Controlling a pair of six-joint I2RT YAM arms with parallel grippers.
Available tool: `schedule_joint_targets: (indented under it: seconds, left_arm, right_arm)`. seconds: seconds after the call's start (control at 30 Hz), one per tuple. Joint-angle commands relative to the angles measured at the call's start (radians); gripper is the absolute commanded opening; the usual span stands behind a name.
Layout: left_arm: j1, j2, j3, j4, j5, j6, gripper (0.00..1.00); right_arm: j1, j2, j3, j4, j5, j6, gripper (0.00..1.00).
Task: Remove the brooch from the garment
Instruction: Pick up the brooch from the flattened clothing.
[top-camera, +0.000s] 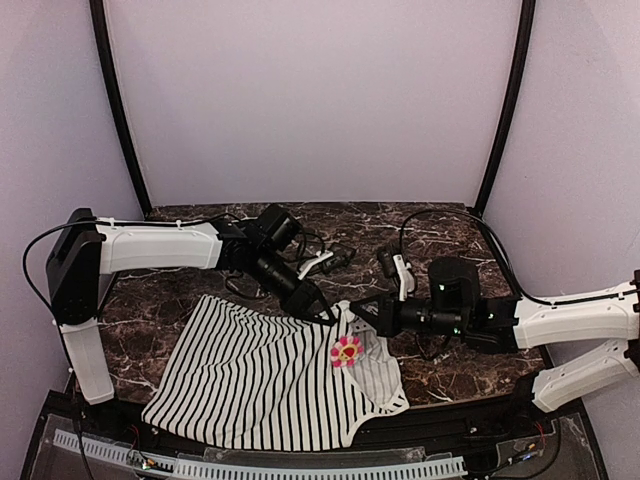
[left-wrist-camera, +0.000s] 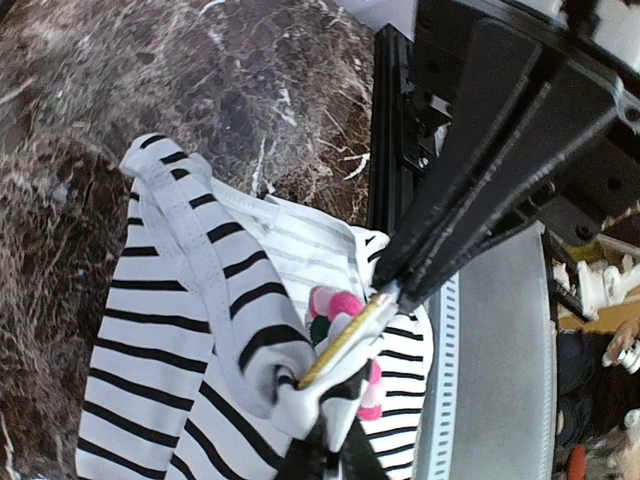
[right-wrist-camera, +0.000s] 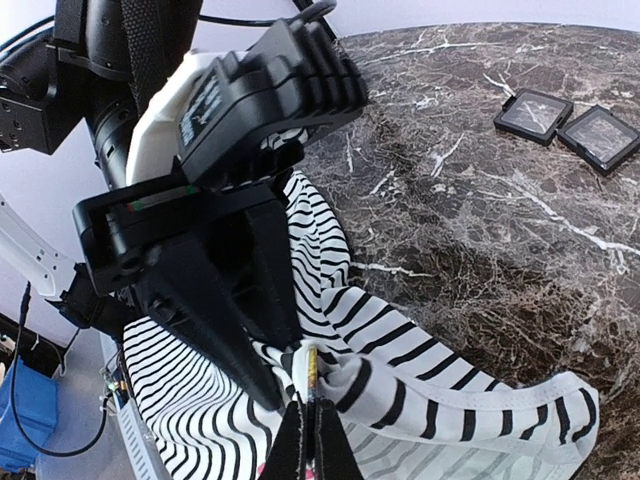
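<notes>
Garment (top-camera: 250, 380) lies flat along the near edge of the surface (top-camera: 450, 225), roughly centred, stripes running near to far. Its far-right corner is pulled up into a bunch where both arms meet.

Brooch (top-camera: 346, 350) is pinned on the garment's right part, just near-side of that bunch, flower face up in the top view. In the left wrist view it sits right behind the bunched fold, petals partly hidden by cloth.

Left hand (right-wrist-camera: 285, 385): comes in from the far-left, fingers together and clamped on the raised fold of the garment, just beside the brooch.

Right hand (left-wrist-camera: 385, 292): comes in from the right edge, fingers pressed together, tips at the same fold and nearly touching the left hand's tips. A thin yellowish strip (left-wrist-camera: 340, 340) runs from its tips across the brooch toward the left hand. Can't tell what the strip is or whether the right hand actually pinches it or the brooch.

Two small black square frames (right-wrist-camera: 535, 112) lie side by side on bare surface, well apart from the garment.
</notes>
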Motion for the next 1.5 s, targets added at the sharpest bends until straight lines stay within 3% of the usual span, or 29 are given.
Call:
schedule_joint_targets:
  seconds: [0.0,0.03,0.13,0.4,0.53,0.6,0.7,0.83,0.93,1.1,1.47]
  left_arm:
    - [-0.005,-0.023,0.018,0.019,0.049,-0.027,0.3]
    - [-0.005,-0.024,0.016,0.025,0.051,-0.035,0.37]
    - [-0.005,-0.024,0.013,0.035,0.053,-0.057,0.39]
    - [-0.006,-0.024,0.007,0.065,0.084,-0.084,0.21]
    - [-0.006,-0.03,0.006,0.072,0.081,-0.092,0.02]
    - [-0.006,-0.037,0.004,0.067,0.05,-0.09,0.01]
    - [-0.007,-0.043,0.014,0.032,-0.01,-0.054,0.01]
    - [-0.022,-0.043,0.038,-0.047,-0.159,0.018,0.01]
    - [-0.038,-0.044,0.046,-0.072,-0.178,0.035,0.01]
    - [-0.06,-0.038,0.047,-0.082,-0.172,0.045,0.01]
    - [-0.086,-0.011,0.056,-0.095,-0.138,0.038,0.01]
  right_arm:
    - [-0.006,-0.015,-0.037,0.132,0.034,-0.003,0.0]
    - [-0.006,-0.025,-0.05,0.162,0.042,-0.002,0.0]
    - [-0.005,-0.045,-0.071,0.213,0.056,-0.02,0.0]
    - [-0.005,-0.049,-0.069,0.227,0.091,-0.06,0.0]
    - [-0.005,-0.039,-0.081,0.235,0.086,-0.046,0.0]
    - [-0.004,-0.042,-0.089,0.211,0.093,-0.036,0.0]
    - [-0.005,-0.07,-0.098,0.145,0.11,-0.021,0.2]
    - [-0.008,-0.102,-0.031,-0.096,0.154,-0.019,0.51]
    - [-0.024,-0.09,0.041,-0.266,0.142,-0.04,0.62]
    - [-0.08,-0.048,0.125,-0.414,-0.041,-0.066,0.58]
    - [-0.084,0.01,0.147,-0.298,-0.201,-0.066,0.38]
